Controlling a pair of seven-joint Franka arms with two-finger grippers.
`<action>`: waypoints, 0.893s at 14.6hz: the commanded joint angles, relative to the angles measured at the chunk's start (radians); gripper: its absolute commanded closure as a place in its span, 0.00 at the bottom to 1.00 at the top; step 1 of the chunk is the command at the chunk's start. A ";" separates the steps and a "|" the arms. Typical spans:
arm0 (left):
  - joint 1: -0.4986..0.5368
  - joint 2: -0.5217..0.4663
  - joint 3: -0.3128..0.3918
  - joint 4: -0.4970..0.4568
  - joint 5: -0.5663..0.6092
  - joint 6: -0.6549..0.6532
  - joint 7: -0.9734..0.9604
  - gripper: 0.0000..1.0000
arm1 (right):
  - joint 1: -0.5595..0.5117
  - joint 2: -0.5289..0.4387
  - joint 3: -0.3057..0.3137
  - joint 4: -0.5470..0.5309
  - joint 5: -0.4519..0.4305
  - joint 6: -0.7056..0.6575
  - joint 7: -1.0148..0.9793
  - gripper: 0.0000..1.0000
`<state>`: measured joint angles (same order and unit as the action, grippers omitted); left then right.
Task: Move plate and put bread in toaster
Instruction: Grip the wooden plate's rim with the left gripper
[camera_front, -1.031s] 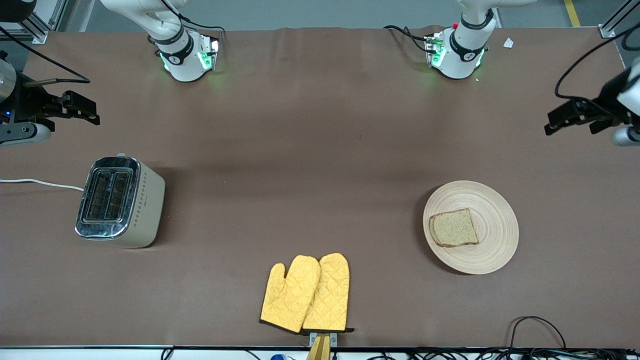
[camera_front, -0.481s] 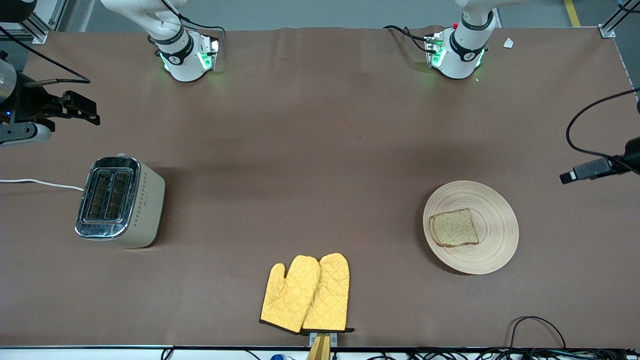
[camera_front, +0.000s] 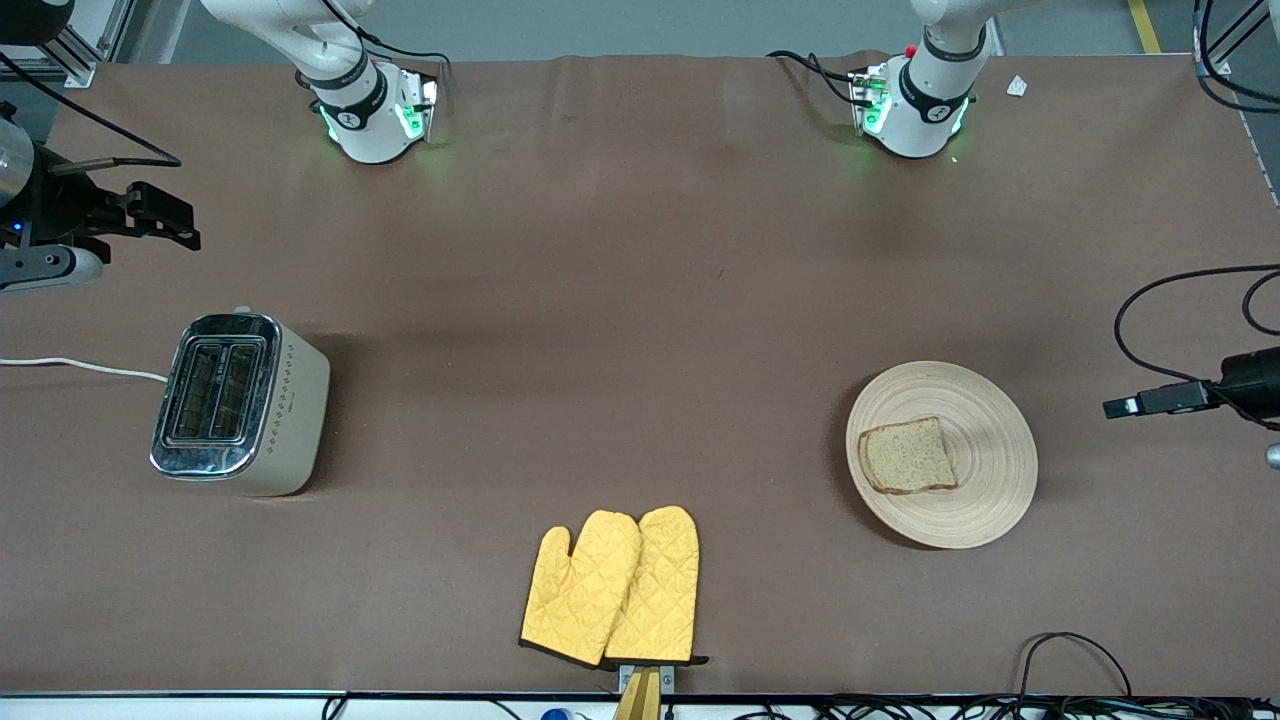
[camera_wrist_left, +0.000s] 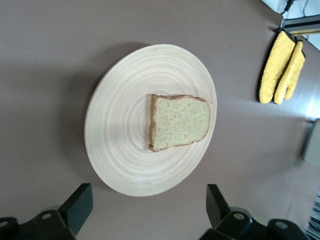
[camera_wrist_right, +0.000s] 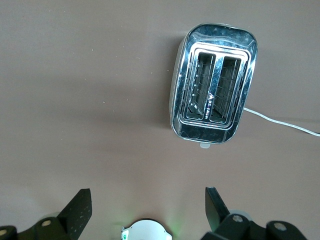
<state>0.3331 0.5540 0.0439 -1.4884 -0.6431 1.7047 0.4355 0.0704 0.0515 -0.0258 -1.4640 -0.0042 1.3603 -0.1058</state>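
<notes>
A round, pale wooden plate (camera_front: 941, 454) with ringed grooves sits on the brown bench (camera_front: 640, 300) toward the left arm's end. On it lies one squarish slice of brown, speckled bread (camera_front: 907, 456) with a darker crust, flat and a little off the plate's middle. At the right arm's end stands the cream toaster (camera_front: 240, 403), its chrome top showing two bare slots, a dotted pattern down its side and a white cord (camera_front: 80, 366) trailing off the bench edge. A pair of yellow oven mitts (camera_front: 612, 588) lies between them, nearer the front camera.

The left pincer (camera_wrist_left: 145, 202) hangs in the air just off the plate's rim, fingers spread wide, gripping nothing. The right pincer (camera_wrist_right: 145, 205) hovers above the bench beside the toaster, toward the arms' bases, also spread wide and unloaded.
</notes>
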 joint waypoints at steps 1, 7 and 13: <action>0.044 0.117 -0.006 0.039 -0.093 -0.008 0.106 0.01 | 0.002 -0.013 0.000 -0.015 -0.002 0.003 0.000 0.00; 0.046 0.247 -0.006 0.057 -0.185 0.007 0.227 0.15 | 0.000 -0.013 0.000 -0.016 -0.002 0.000 0.000 0.00; 0.046 0.290 -0.007 0.066 -0.216 0.046 0.273 0.21 | 0.002 -0.013 0.000 -0.016 -0.002 0.005 0.000 0.00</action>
<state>0.3788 0.8270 0.0361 -1.4473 -0.8442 1.7451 0.6907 0.0704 0.0516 -0.0258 -1.4642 -0.0042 1.3600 -0.1058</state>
